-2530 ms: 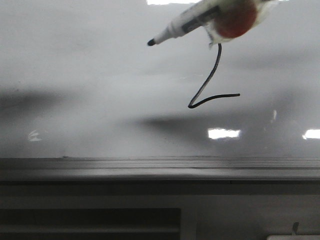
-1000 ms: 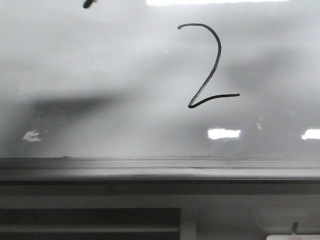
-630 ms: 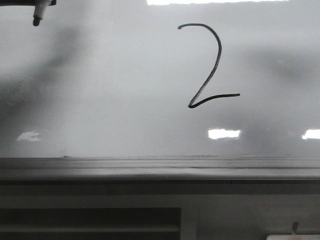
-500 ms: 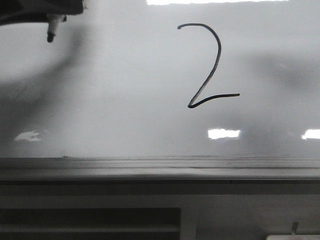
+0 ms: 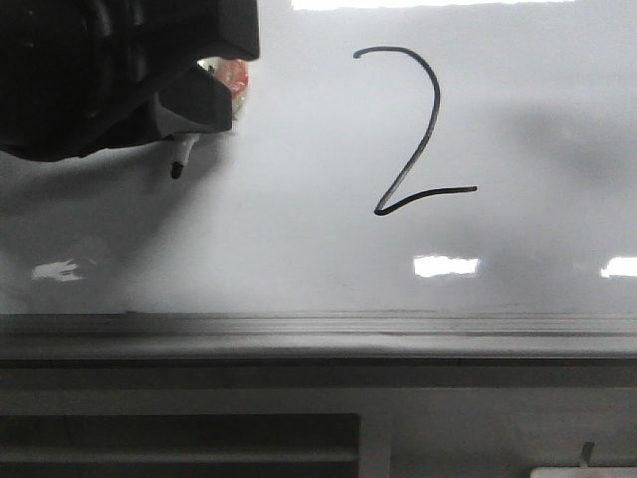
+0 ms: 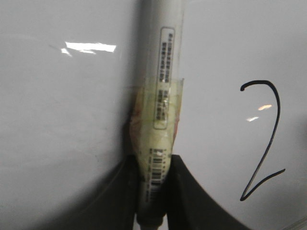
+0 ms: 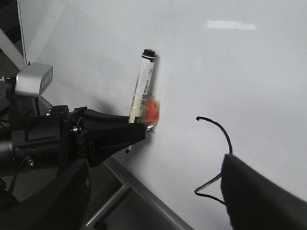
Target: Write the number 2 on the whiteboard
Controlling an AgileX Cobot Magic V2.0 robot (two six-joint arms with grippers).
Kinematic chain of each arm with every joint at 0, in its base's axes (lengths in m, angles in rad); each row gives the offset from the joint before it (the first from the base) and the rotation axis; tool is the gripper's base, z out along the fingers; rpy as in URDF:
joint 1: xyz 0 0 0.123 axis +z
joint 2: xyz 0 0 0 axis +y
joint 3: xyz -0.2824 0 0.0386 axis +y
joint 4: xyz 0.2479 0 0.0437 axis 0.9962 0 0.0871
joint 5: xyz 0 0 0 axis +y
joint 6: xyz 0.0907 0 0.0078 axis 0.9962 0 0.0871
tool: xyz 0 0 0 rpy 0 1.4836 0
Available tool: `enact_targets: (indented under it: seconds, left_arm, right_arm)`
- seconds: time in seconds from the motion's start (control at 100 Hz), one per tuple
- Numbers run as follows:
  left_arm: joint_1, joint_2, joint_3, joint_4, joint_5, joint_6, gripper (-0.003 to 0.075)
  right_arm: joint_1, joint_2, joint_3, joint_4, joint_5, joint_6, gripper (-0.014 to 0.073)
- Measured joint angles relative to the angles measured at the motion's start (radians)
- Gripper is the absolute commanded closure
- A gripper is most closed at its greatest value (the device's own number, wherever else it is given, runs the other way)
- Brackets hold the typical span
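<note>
The number 2 (image 5: 423, 149) is drawn in thin black line on the whiteboard (image 5: 299, 249), right of centre. It also shows in the left wrist view (image 6: 269, 146) and in the right wrist view (image 7: 228, 138). My left gripper (image 5: 194, 119) is at the board's upper left, well left of the digit. It is shut on a white marker (image 6: 163, 96) wrapped in tape with a red patch. The marker's black tip (image 5: 177, 170) points down, close to the board. My right gripper (image 7: 158, 201) is open and empty, back from the board near the digit's base.
A grey metal ledge (image 5: 318, 334) runs along the whiteboard's lower edge, with a dark frame and bars below it (image 5: 179, 438). Bright light reflections (image 5: 445, 266) lie on the board under the digit. The left arm's body (image 7: 43, 134) stands left of the board.
The marker lifted off the digit's top, went out of view, then came back at the upper left. The left gripper has since moved down and right into view. The digit is unchanged.
</note>
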Motion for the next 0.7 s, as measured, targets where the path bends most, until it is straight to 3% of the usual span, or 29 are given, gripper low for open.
enact_targets:
  seconds: [0.15,0.22,0.3,0.42,0.55,0.7]
  left_arm:
    - [0.0,0.002,-0.002,0.002,-0.004,0.0,0.0678]
    - [0.0,0.002,-0.002,0.002,-0.004,0.0,0.0568]
    - [0.0,0.007,-0.002,0.002,-0.006,0.0,0.0378]
    - [0.0,0.007,-0.004,0.009,-0.002,0.0,0.0216]
    - [-0.004,-0.01,-0.004,0.016,0.005,0.006,0.0202]
    - [-0.002,-0.101,0.0,-0.013,0.001,0.114,0.0208]
  right_arm:
    - [0.0,0.0,0.0,0.002,0.0,0.0,0.0086]
    - [0.0,0.0,0.0,0.002,-0.002,0.0,0.0086]
    - [0.0,0.0,0.0,0.002,-0.002,0.0,0.0086]
    - [0.0,0.0,0.0,0.002,-0.002,0.0,0.0086]
    - [0.0,0.0,0.0,-0.006,-0.003,0.0,0.0086]
    - [0.0,-0.011,0.0,-0.038,-0.013,0.004,0.0086]
